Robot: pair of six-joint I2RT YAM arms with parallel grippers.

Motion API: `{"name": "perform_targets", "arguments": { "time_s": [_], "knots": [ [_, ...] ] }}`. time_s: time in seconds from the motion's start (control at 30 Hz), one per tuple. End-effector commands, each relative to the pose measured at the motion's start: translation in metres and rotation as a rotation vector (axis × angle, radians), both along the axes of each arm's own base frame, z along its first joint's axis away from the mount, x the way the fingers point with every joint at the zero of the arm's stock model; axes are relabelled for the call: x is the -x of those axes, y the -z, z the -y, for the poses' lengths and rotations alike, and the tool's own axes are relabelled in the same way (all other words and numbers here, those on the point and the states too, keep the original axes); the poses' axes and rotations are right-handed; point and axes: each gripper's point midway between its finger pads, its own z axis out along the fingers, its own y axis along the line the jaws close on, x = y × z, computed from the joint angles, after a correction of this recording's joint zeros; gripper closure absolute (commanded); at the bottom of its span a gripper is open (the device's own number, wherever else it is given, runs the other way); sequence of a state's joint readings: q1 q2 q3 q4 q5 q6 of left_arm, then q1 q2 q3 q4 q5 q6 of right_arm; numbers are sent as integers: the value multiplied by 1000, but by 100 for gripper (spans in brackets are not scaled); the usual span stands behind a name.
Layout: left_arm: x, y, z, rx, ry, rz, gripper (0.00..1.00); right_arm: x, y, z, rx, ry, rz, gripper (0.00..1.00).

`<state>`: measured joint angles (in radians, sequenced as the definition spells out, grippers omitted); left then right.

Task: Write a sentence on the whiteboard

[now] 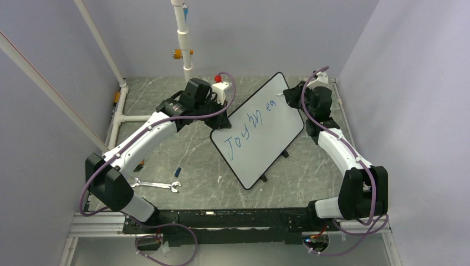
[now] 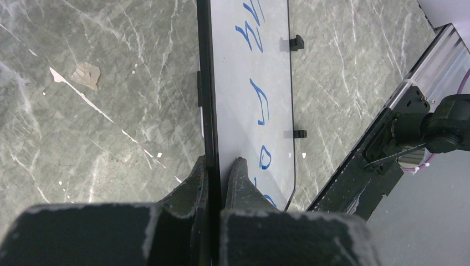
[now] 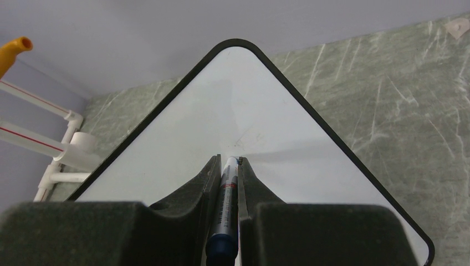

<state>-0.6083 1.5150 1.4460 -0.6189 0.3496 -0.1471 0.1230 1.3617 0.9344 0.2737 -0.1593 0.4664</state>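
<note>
Top external view showed the whiteboard [image 1: 260, 158] tilted over the table's [image 1: 188, 155] middle. The left gripper [image 2: 219, 163] pinched its edge, apparently steadying it. The right gripper [image 3: 228, 159] squeezed a marker [image 3: 226, 191] against the board, with the sentence [image 1: 252, 123] only partly written.

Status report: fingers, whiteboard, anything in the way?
Left fingers shut on whiteboard edge. Right fingers shut on marker, tip at board. Sentence unfinished. Wrench lies apart.

The whiteboard [image 1: 265, 152], glossy with a thin black rim, sits askew on the table [image 1: 188, 149]; blue writing [image 1: 244, 132] reads "Joy in ea" (slanted letters).
</note>
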Motion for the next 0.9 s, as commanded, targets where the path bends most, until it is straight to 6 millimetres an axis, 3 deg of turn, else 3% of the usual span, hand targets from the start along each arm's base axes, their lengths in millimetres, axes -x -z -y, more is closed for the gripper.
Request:
{"name": "perform_targets", "arguments": {
  "time_s": [0.0,0.87],
  "knots": [
    [-22,34,-44,-300,9,163,100,-3,-22,-14,-17,-73,63,100],
    [-23,33,-44,-300,6,164,100,17,27,-19,15,-129,-62,100]
  ]
}}
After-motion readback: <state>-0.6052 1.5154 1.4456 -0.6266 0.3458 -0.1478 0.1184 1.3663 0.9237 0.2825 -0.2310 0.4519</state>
